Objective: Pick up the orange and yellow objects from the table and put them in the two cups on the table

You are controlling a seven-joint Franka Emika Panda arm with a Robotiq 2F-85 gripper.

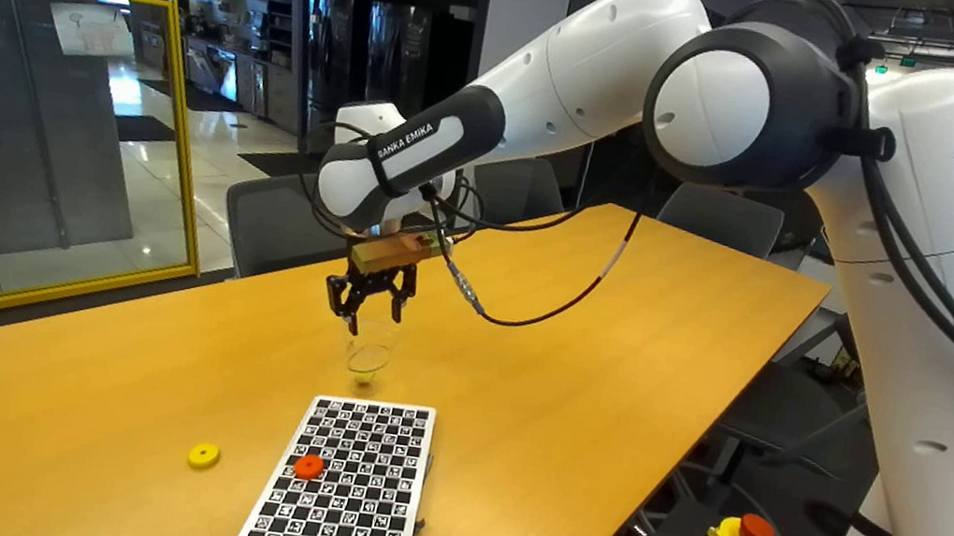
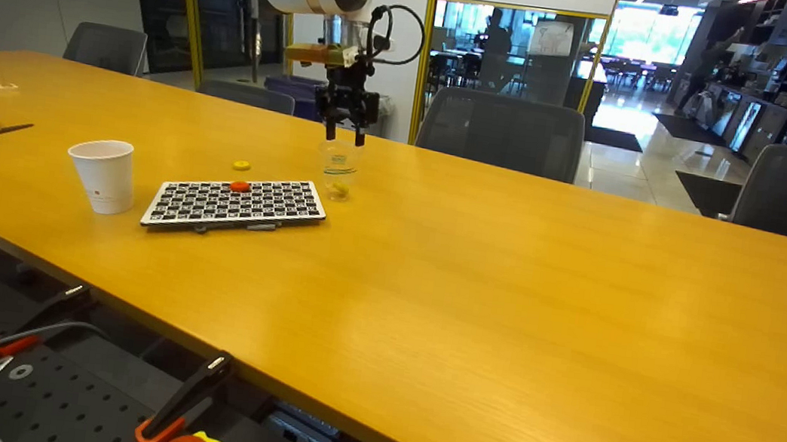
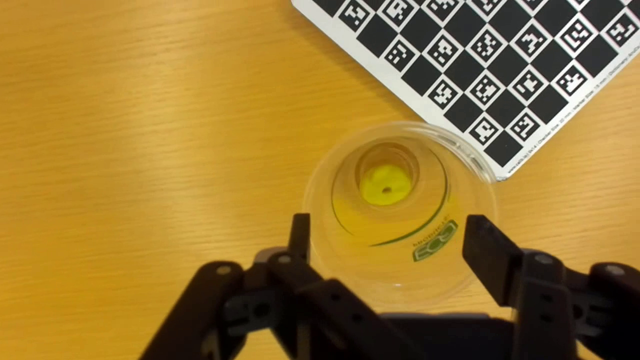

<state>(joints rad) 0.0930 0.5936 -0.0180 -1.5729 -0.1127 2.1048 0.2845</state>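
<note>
Scanning the counter (image 1: 566, 367), we find the checkered board (image 1: 370, 479). Off one short end of it hangs our pincer (image 2: 345, 135), jaws spread apart over the rim of the clear cup (image 2: 339, 168); whether they touch it, we cannot tell. That cup stands upright just beside the board; the white cup (image 2: 103, 177) stands upright near the opposite short end. One yellow piece (image 3: 385, 186) sits inside the clear cup, a second yellow piece (image 1: 203, 455) near the board's long edge, an orange piece (image 1: 308, 467) on the board.
</note>
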